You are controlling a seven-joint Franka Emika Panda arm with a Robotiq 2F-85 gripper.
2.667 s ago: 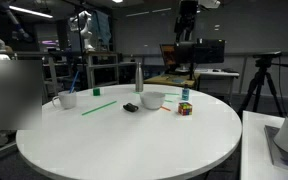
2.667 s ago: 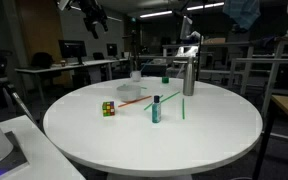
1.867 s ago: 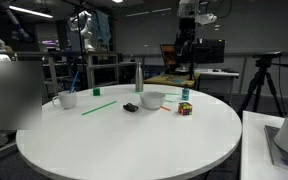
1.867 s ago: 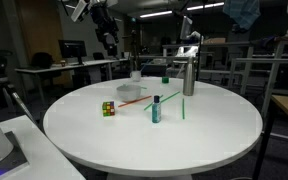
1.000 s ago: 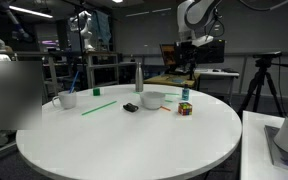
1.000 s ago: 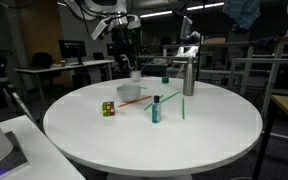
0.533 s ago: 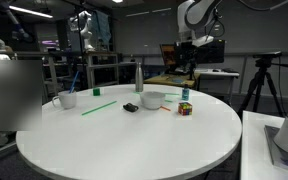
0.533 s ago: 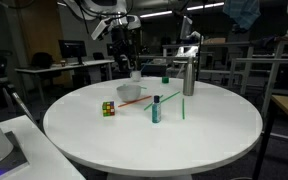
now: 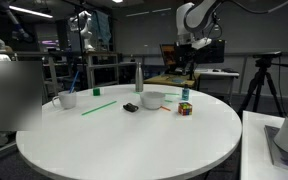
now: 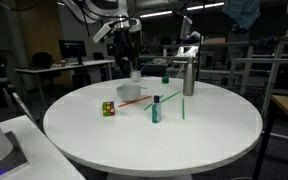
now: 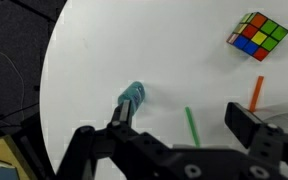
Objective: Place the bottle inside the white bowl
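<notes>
The small bottle with a dark top stands upright on the round white table, right of the puzzle cube. In the wrist view the bottle lies just beyond my left finger. The white bowl sits behind the cube and also shows in an exterior view; the wrist view shows part of it. My gripper is open and empty. It hangs well above the table in both exterior views.
A tall grey metal bottle and a white mug stand on the table. A green straw and an orange straw lie near the cube. A small black object lies by the bowl.
The arm has swung in from high up and come down towards the table over the bowl's side. In the last half second it has moved a little.
</notes>
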